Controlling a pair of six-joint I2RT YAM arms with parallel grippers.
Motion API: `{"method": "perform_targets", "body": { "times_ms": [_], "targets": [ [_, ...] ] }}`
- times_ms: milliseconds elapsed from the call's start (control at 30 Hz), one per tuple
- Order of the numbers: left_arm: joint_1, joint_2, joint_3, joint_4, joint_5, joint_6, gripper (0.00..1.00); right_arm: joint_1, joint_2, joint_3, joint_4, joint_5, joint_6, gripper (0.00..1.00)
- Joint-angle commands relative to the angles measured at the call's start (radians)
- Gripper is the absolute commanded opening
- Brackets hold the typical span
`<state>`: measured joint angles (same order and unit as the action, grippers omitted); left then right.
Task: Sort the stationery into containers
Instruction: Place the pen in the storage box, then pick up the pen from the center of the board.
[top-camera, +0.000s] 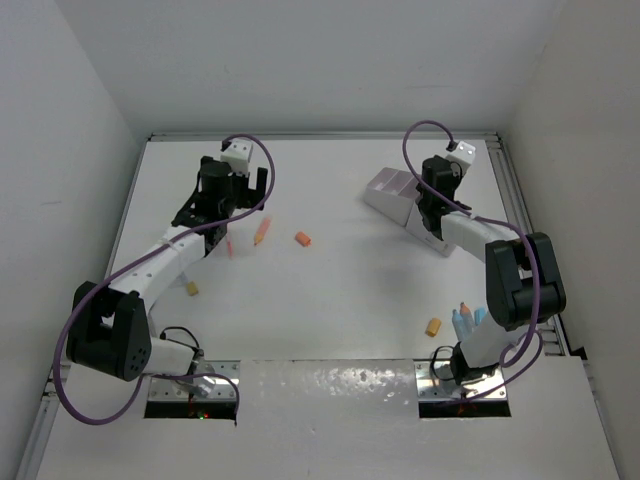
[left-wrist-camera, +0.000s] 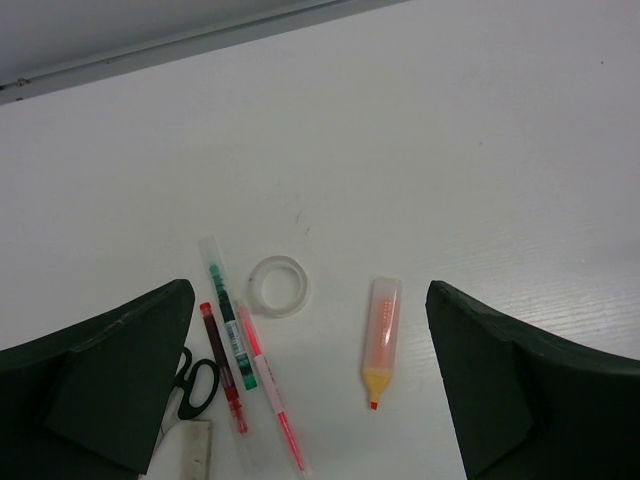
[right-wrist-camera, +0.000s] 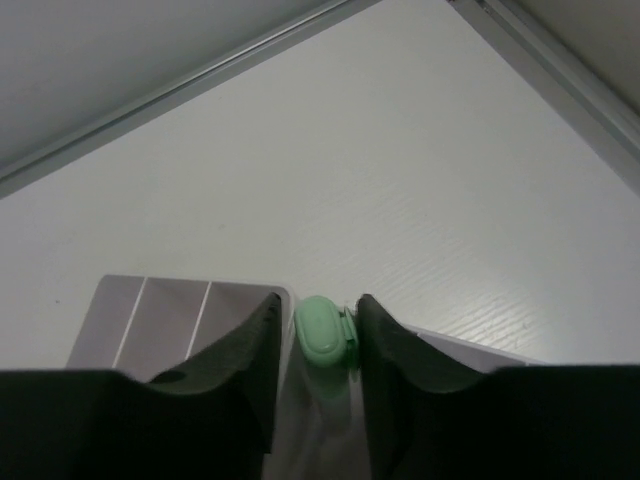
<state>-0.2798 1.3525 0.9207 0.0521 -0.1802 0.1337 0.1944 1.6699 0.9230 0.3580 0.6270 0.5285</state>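
Note:
My left gripper (left-wrist-camera: 310, 325) hangs wide open above a cluster of stationery: a clear tape ring (left-wrist-camera: 278, 286), an orange highlighter (left-wrist-camera: 380, 340), a green pen (left-wrist-camera: 228, 320), two thin red pens (left-wrist-camera: 222, 368), black-handled scissors (left-wrist-camera: 195, 385) and a white eraser (left-wrist-camera: 185, 450). It holds nothing. My right gripper (right-wrist-camera: 316, 305) is over the white organiser (right-wrist-camera: 165, 320) at the back right (top-camera: 395, 195). A green-capped marker (right-wrist-camera: 322, 335) stands between its fingers, touching the right one, with a narrow gap at the left one.
Loose on the table are an orange eraser (top-camera: 303, 238), a yellowish eraser (top-camera: 191, 288), another orange eraser (top-camera: 433, 326) and blue-capped bottles (top-camera: 465, 318) by the right arm's base. White walls close in the table on three sides.

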Motion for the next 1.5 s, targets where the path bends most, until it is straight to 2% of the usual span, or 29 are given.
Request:
{"method": "perform_targets", "body": {
  "times_ms": [0,33,167,267,367,400,467,533,600,667,733,833,867,933,1000,1033,1100,1133,1200,1267,1367,1467],
  "targets": [
    [0.008,-0.018,0.004,0.057,0.002,-0.006,1.0,0.005,-0.013,0.013,0.012,-0.01,0.03,0.42],
    [0.008,-0.016,0.006,0.055,0.004,-0.005,1.0,0.007,-0.025,0.011,0.012,-0.022,0.015,0.48],
    [0.007,-0.007,0.013,0.051,0.012,-0.016,1.0,0.005,-0.064,0.026,-0.016,-0.046,-0.03,0.6],
    [0.007,0.002,0.023,0.026,0.03,-0.035,1.0,0.007,-0.113,0.04,-0.033,-0.101,-0.085,0.66],
    [0.008,0.014,0.038,-0.009,0.083,-0.036,0.89,0.005,-0.165,0.072,-0.076,-0.198,-0.14,0.66],
    [0.011,0.02,0.043,-0.027,0.112,-0.01,0.75,0.007,-0.18,0.083,-0.092,-0.229,-0.148,0.66],
    [0.024,0.042,0.066,-0.049,0.232,0.032,0.59,0.007,-0.211,0.109,-0.146,-0.329,-0.179,0.64],
    [0.047,0.066,0.104,-0.116,0.376,0.122,0.58,0.008,-0.223,0.135,-0.215,-0.407,-0.19,0.63],
    [0.057,0.121,0.157,-0.181,0.441,0.234,0.66,0.01,-0.23,0.14,-0.247,-0.53,-0.183,0.62],
    [0.073,0.193,0.208,-0.26,0.484,0.286,0.67,0.026,-0.234,0.129,-0.271,-0.588,-0.171,0.61],
    [0.067,0.3,0.321,-0.392,0.513,0.482,0.65,0.046,-0.239,0.094,-0.252,-0.647,-0.162,0.6],
    [0.063,0.442,0.489,-0.499,0.473,0.546,0.61,0.071,-0.239,0.053,-0.223,-0.668,-0.153,0.6],
    [0.073,0.471,0.571,-0.529,0.493,0.588,0.61,0.076,-0.237,0.051,-0.225,-0.684,-0.148,0.6],
    [0.08,0.534,0.631,-0.599,0.524,0.668,0.63,0.086,-0.239,0.048,-0.235,-0.694,-0.148,0.61],
    [0.091,0.53,0.633,-0.595,0.57,0.872,0.68,0.089,-0.24,0.039,-0.241,-0.705,-0.147,0.61],
    [0.094,0.516,0.577,-0.58,0.585,1.043,0.69,0.092,-0.243,0.034,-0.241,-0.713,-0.148,0.61],
    [0.113,0.484,0.52,-0.552,0.627,1.24,0.7,0.094,-0.251,0.022,-0.24,-0.722,-0.157,0.61],
    [0.113,0.482,0.488,-0.56,0.63,1.418,0.7,0.096,-0.252,0.014,-0.241,-0.727,-0.16,0.61],
    [0.116,0.502,0.492,-0.639,0.645,1.605,0.69,0.097,-0.26,0.007,-0.243,-0.728,-0.16,0.61],
    [0.117,0.555,0.552,-0.731,0.663,1.661,0.69,0.096,-0.271,-0.007,-0.243,-0.728,-0.154,0.61],
    [0.125,0.628,0.645,-0.894,0.686,1.916,0.7,0.097,-0.285,-0.032,-0.232,-0.728,-0.139,0.61],
    [0.119,0.651,0.626,-0.896,0.67,1.988,0.74,0.099,-0.291,-0.052,-0.234,-0.727,-0.131,0.62]
  ]
}}
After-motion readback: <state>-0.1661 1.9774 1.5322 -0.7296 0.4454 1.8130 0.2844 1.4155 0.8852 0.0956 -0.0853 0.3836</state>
